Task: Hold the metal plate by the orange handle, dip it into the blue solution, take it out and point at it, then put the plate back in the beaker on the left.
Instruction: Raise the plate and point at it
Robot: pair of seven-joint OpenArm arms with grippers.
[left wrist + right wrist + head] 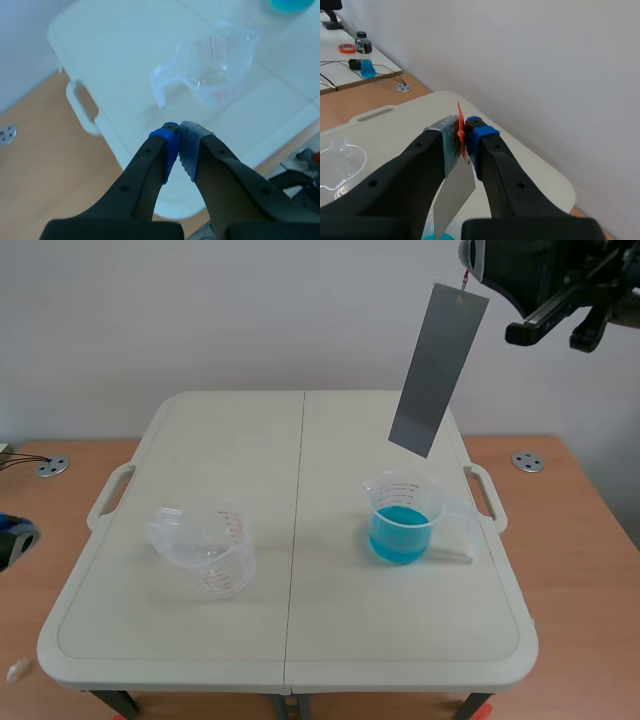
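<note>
The table (300,640) is carrying the blue solution (400,535) near its right edge. The metal plate (438,370) is hanging tilted, high above it: thin, stiff, light, probably swinging easily. The right gripper (465,137) is pinching the small orange handle (461,131), fingers almost together. The left gripper (179,142) is closed on nothing.

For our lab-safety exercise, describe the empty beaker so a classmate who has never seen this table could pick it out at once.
Find the pale folding table, split by a centre seam. On its left half sits a clear beaker with red markings. Unlike the other beaker on the right half, which holds blue solution, it is empty.
</note>
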